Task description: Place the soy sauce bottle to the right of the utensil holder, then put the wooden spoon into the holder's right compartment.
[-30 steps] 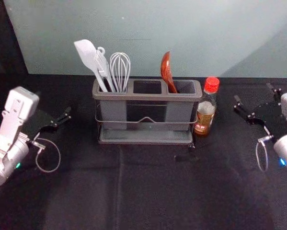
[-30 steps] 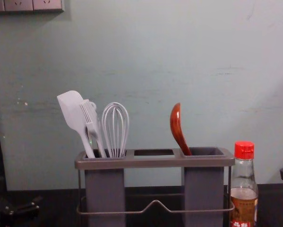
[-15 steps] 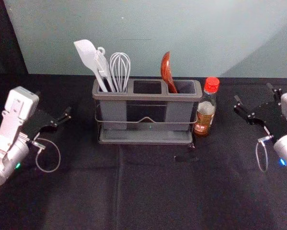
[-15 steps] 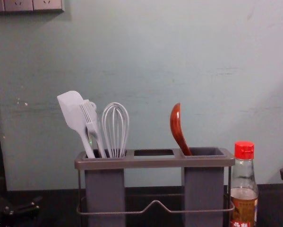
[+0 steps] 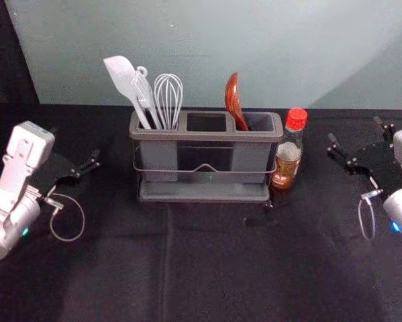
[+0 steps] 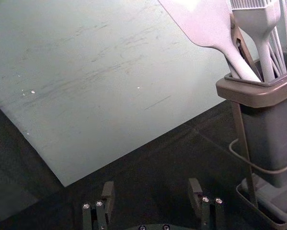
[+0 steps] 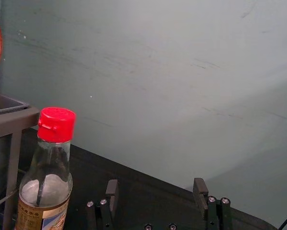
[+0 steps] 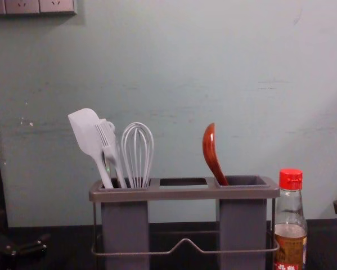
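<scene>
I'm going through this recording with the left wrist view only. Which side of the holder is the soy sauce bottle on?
Observer: The head view has the bottle upright, just to the right of the holder.
Operator: Thanks. Where is the wooden spoon?
Observer: It stands in the right compartment, its top leaning left.
Operator: I see my left gripper, open and empty, left of the holder. And the right gripper?
Observer: Off to the right of the bottle, open, with nothing between its fingers.
</scene>
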Tool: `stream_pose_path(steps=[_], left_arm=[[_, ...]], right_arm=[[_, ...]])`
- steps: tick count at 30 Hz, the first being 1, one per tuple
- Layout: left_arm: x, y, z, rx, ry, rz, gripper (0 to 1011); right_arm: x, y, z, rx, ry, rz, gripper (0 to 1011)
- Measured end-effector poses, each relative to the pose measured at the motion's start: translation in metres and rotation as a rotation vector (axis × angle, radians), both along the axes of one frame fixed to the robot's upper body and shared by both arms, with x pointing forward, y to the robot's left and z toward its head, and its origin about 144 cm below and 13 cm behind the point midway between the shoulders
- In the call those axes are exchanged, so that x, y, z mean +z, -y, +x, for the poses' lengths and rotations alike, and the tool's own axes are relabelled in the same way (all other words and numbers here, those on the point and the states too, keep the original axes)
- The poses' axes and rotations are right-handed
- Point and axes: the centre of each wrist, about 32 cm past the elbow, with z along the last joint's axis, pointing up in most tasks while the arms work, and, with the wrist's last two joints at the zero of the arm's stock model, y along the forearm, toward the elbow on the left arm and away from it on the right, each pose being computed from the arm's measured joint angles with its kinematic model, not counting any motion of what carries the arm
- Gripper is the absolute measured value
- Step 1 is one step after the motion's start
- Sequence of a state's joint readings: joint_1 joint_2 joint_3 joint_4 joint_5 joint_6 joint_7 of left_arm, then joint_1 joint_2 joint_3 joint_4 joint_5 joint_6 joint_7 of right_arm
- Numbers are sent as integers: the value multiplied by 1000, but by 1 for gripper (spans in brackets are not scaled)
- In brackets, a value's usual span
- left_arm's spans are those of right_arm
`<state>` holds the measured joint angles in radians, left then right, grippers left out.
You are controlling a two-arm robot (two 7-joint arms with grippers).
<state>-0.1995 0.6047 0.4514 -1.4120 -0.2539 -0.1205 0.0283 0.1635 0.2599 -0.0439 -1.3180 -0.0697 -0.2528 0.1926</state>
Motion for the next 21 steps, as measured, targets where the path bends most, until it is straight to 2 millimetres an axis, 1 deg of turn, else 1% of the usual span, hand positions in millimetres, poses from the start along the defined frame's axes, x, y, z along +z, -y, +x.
stream_pose_path(steps=[21], left_arm=[[0,0,0,0,0,0,1005]], right_arm=[[0,0,0,0,0,0,1003]])
